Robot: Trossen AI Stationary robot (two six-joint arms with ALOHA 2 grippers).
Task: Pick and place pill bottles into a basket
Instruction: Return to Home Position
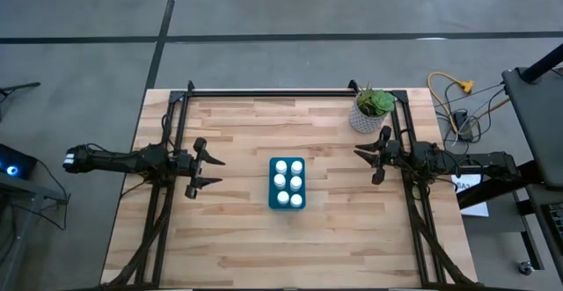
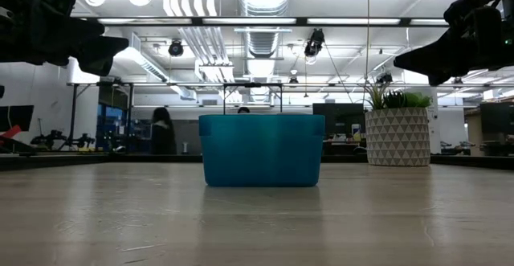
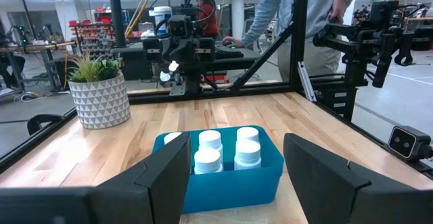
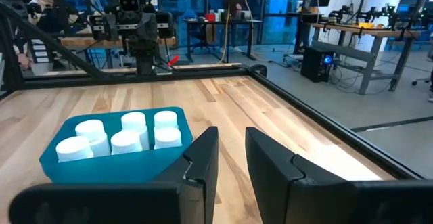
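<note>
**Six Bottles in the Basket, Both Arms Drawn Back**

High view: the basket (image 1: pixel 272 194) sat at the centre of the frame on the wooden worktop (image 1: pixel 246 238). All six pill bottles (image 1: pixel 281 181) stood upright inside it in two rows of three, white caps up. The left gripper (image 1: pixel 216 171) hung at centre left, well apart from the basket, with its fingers spread wide. The right gripper (image 1: pixel 367 162) hung at centre right, also well apart from it, with its fingers only a little parted. A white plant pot (image 1: pixel 369 115) stood in the upper right, just beyond the right gripper.

Low view: the basket's teal wall filled the middle of the frame and hid the bottles. The plant pot stood to the right of it. The dark arms showed only in the upper corners, clear of the worktop, the left arm at upper left and the right arm at upper right. A dim figure of a person (image 2: pixel 161 131) stood far back, left of centre.

Left wrist view: the basket lay low at centre between the two widely separated fingers (image 3: pixel 166 180), and five caps showed above its rim. The plant pot was at the left. The right arm faced in from upper centre.

Right wrist view: the basket lay at lower left, beside the fingers (image 4: pixel 201 158), which stood close together with a narrow gap. Nothing was held.
</note>
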